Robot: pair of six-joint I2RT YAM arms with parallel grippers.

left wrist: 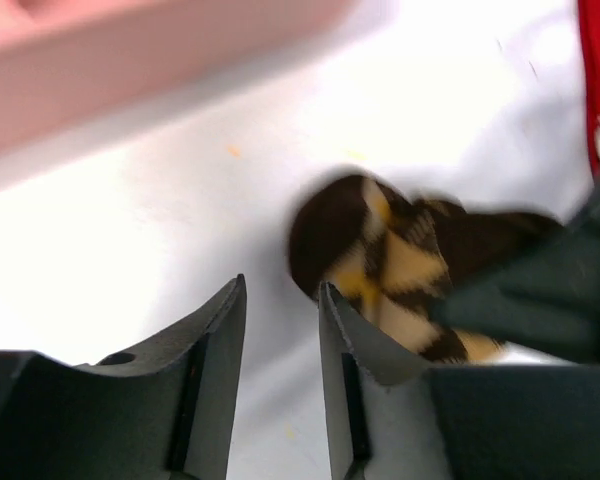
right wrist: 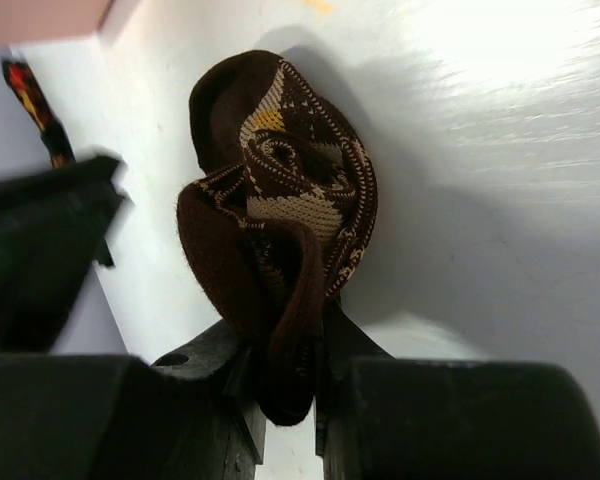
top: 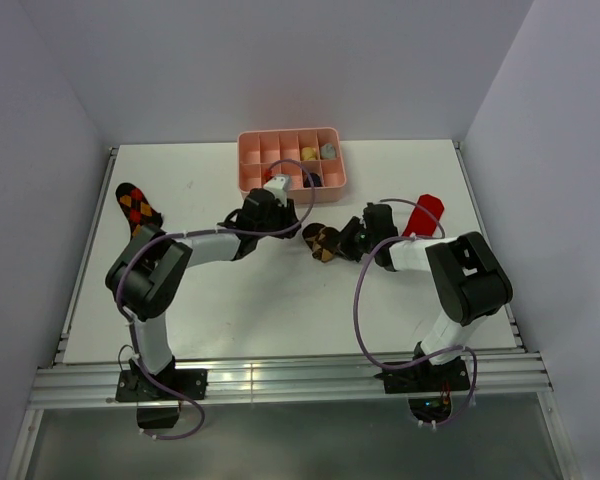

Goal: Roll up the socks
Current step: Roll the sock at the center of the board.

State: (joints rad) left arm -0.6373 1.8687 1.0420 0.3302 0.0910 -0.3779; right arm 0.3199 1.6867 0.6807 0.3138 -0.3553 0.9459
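The tan sock (top: 322, 241) is black with tan diamonds. It lies near the middle of the counter (top: 280, 310), a little toward the far edge, just in front of the pink tray (top: 242, 165). It is bunched up into a short, fat lump.

The right hand (right wrist: 285, 350) is clamped on one end of this sock. The dark cloth is squeezed tight between its two fingers. From there the sock runs away from the right hand toward the left edge of the counter, and it is partly folded over on itself.

The left hand (left wrist: 280, 300) is just beside the loose end. Its fingers are a little apart and hold nothing. In the left wrist view the sock sits ahead of this hand and a bit off to one side, close to one fingertip. So the sock lies between the two hands, with its long way going from one hand to the other. I think the left hand needs to slide over a little to catch the loose end and help roll it.

The red-orange sock (top: 135, 205) lies flat by the left edge, well apart from both hands. The red sock (top: 423, 215) lies toward the right edge, behind the right arm.

I see no words or labels that can be read.
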